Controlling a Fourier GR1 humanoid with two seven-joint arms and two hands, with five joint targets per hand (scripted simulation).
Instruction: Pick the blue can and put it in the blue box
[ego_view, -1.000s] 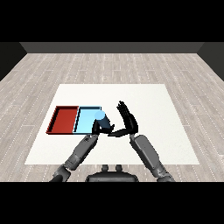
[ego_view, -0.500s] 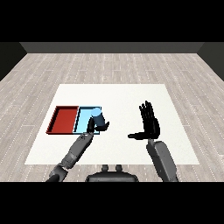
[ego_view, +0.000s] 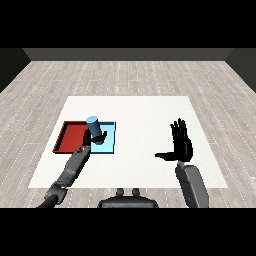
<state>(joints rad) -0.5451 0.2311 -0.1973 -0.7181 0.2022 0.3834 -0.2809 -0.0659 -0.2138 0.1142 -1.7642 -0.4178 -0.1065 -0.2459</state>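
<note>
From my station I see the left hand (ego_view: 94, 137) curled round the light blue cylindrical can (ego_view: 93, 127), holding it upright over the flat light blue tray (ego_view: 111, 145). A second ago the can was being held by the left hand alone over the right part of the blue tray; since then the left hand has carried it leftward, and it now sits over the tray's left part, close to the edge shared with the flat red tray (ego_view: 70, 137). I cannot quite tell from this angle whether the can's base is touching the tray floor or hanging just above it, because the black fingers cover its lower half.

The right hand (ego_view: 180, 145) has pulled away, well apart from the trays on the right of the white table (ego_view: 145, 110). It holds nothing, its fingers straight and spread, thumb out to the side, palm turned toward the centre.

I read this as the handover being finished and the placing nearly done. What I judge is left is to settle the can fully inside the blue tray, keeping it clear of the red side, then uncurl the left fingers and lift the hand off without tipping it.
</note>
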